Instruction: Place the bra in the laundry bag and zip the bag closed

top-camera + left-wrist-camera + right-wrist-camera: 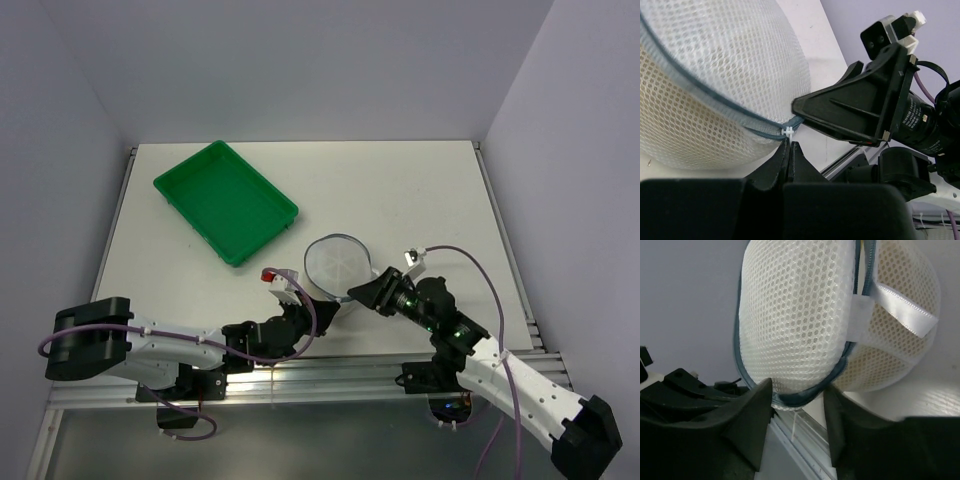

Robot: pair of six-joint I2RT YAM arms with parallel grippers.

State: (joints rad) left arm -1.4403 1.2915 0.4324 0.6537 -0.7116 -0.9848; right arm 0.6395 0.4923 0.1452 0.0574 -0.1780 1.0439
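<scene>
The laundry bag (338,262), with the bra (900,360) showing yellow inside, is lying between your grippers. Your left gripper (790,146) is sitting closed at the zipper rim (715,97); your right gripper (797,392) is straddling it, and you cannot tell whether it is clamping.

Left arm (180,345), right arm (490,365) block laundry bag (338,262) near side; far side open.

- Mustard-yellow fabric bra (890,360): only a yellowish tint shows through the round white mesh laundry bag (795,315).
- The left wrist view cuts the bag off at its top and left edges.
- Right gripper (799,390): whether it grips the bag's rim is unclear.
</scene>
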